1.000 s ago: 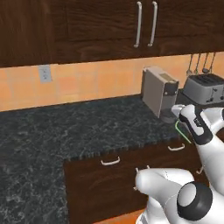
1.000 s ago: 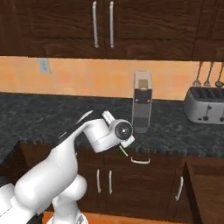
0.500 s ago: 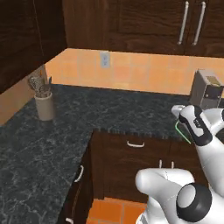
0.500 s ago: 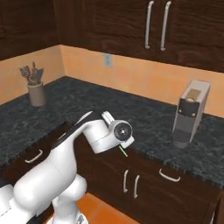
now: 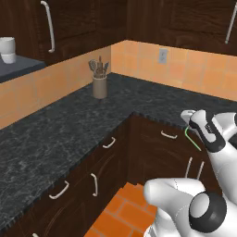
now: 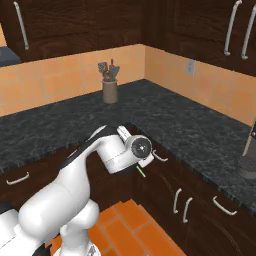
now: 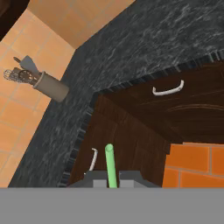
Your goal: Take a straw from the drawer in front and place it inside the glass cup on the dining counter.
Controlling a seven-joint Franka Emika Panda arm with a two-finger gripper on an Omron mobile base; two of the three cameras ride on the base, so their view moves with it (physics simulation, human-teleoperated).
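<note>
My gripper (image 7: 111, 176) is shut on the thin bright green straw (image 7: 109, 162), which sticks out forward between the fingertips. From the left base camera the straw (image 5: 192, 139) hangs slanted below the gripper (image 5: 189, 124), held in front of the dark lower cabinets. The right base camera catches a short green end of the straw (image 6: 141, 171) under the gripper (image 6: 145, 163). Below the hand, a dark brown drawer (image 7: 183, 103) with a curved white handle is closed. The glass cup and the dining counter are out of view.
A black speckled granite counter (image 5: 65, 134) wraps around an inner corner. A pot of utensils (image 5: 99, 84) (image 6: 110, 89) stands on it by the orange tiled wall. Orange floor tiles (image 5: 122, 213) lie below. A dark appliance (image 6: 248, 152) stands at the right edge.
The whole scene has slid to the right as the base turns left; the toaster left the picture, the coffee machine is nearly out of it, and the counter corner with the utensil pot came in. The arm still holds the straw.
</note>
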